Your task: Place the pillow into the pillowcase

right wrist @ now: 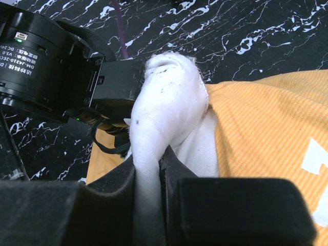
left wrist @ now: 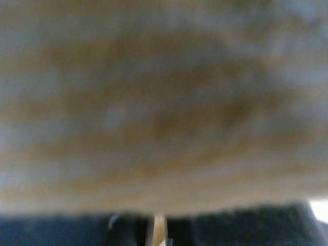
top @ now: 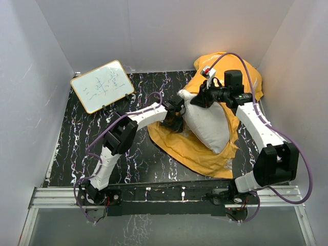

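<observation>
Where the white pillow [top: 209, 125] lies tilted across the orange-yellow pillowcase [top: 197, 151], its plump, soft body is seen resting on the cloth on the right half of the black, white-veined table [top: 148, 84]. The pillowcase is spread flat and floppy beneath it, and a rounded heap of the same cloth is bunched at the far right corner. A fine ribbed weave is shown on the cloth in the right wrist view. A far corner of the pillow is pinched into a lumpy, slightly fuzzy point with small dark specks. It is gripped between the black fingers of the right claw [right wrist: 150, 163], which are closed tight on the fabric. The right arm is raised from its base, folded at the elbow and reached forward and leftward over the pillow. The left arm is stretched diagonally to the right, with its wrist held low at the pillow's left side. The left claw [top: 172, 121] is set against the pillowcase's edge there. Its wrist view is filled with blurred orange cloth, and that claw is nearly closed. A tan-framed whiteboard [top: 102, 86] with blue writing is propped at the far left of the table.
</observation>
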Robot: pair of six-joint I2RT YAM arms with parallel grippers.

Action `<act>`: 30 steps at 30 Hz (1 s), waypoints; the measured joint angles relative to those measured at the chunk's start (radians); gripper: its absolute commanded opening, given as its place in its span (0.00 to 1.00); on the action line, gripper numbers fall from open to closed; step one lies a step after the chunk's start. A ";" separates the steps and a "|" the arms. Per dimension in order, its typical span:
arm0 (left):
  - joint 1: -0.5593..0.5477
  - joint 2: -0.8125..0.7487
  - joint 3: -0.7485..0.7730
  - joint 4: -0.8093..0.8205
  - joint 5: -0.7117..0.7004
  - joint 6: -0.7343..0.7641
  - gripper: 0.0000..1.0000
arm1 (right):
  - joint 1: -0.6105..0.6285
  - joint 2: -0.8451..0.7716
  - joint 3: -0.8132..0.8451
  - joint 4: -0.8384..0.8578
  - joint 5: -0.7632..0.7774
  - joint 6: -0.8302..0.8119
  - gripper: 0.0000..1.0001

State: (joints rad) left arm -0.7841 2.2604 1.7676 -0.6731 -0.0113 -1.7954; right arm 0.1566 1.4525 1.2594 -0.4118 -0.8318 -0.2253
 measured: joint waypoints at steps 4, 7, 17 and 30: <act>0.011 0.006 0.003 -0.009 0.034 0.053 0.00 | 0.000 -0.001 -0.014 0.015 0.002 0.005 0.08; 0.018 -0.014 -0.037 0.034 0.044 0.078 0.00 | 0.000 -0.009 -0.022 0.019 0.001 0.006 0.08; 0.029 -0.305 -0.424 0.312 -0.134 0.299 0.00 | 0.008 -0.078 -0.042 -0.083 0.067 -0.137 0.08; 0.027 -0.702 -0.657 0.695 -0.126 0.579 0.00 | 0.021 -0.094 -0.039 -0.261 0.050 -0.594 0.08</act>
State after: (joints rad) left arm -0.7567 1.5581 1.1107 0.0219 -0.1375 -1.2160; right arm 0.1776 1.3586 1.2201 -0.6727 -0.7818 -0.8196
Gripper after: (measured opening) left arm 0.007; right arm 0.137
